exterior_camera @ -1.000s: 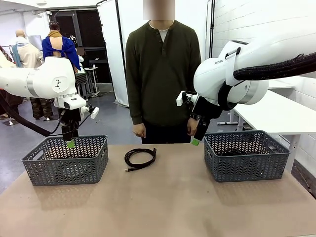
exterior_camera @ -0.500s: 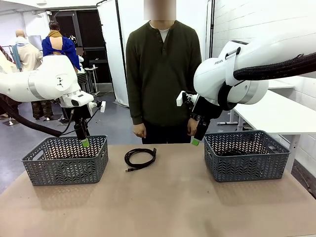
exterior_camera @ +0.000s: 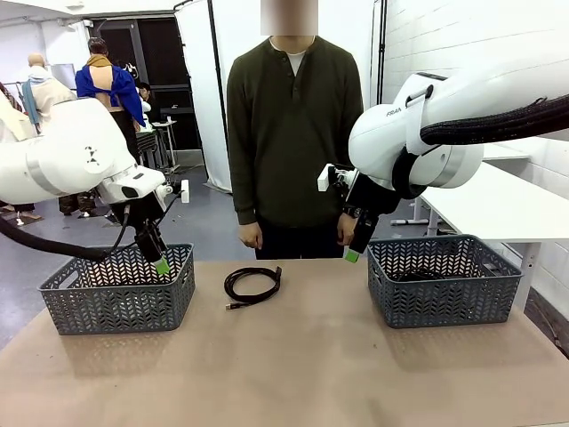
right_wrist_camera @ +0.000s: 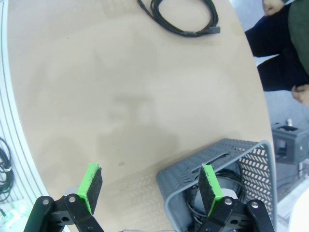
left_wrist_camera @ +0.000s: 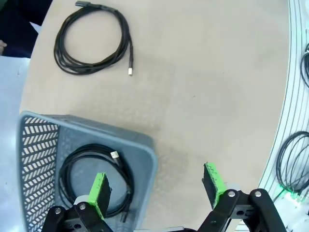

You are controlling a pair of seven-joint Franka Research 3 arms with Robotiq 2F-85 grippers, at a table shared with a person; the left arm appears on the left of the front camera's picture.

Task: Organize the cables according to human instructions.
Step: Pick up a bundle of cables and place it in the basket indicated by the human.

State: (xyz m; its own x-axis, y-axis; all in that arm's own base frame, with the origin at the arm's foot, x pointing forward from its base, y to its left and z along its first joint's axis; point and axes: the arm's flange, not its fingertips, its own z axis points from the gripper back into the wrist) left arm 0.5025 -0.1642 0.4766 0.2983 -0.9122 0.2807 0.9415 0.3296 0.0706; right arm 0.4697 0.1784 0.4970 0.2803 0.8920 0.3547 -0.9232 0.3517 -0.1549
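One black coiled cable (exterior_camera: 252, 286) lies on the table between the two baskets, in front of the human (exterior_camera: 289, 133), whose hands hang at the sides. It also appears in the wrist views as cable (left_wrist_camera: 91, 42) and cable (right_wrist_camera: 183, 17). Another coiled cable (left_wrist_camera: 96, 179) rests inside the left grey basket (exterior_camera: 116, 302). Dark cord (exterior_camera: 427, 276) lies in the right basket (exterior_camera: 444, 302). My left gripper (exterior_camera: 160, 264) (left_wrist_camera: 157, 186) hangs open over the left basket's right rim, holding nothing. My right gripper (exterior_camera: 353, 254) (right_wrist_camera: 149, 186) is open above the right basket's left edge, also empty.
The tan tabletop (exterior_camera: 293, 365) is bare in front of the baskets. A white table (exterior_camera: 507, 205) stands at the right behind the right arm. Mannequins stand far back on the left.
My left arm has swung to the right, from over the left basket's middle to its right rim. The right arm, the person and the cable on the table have not moved.
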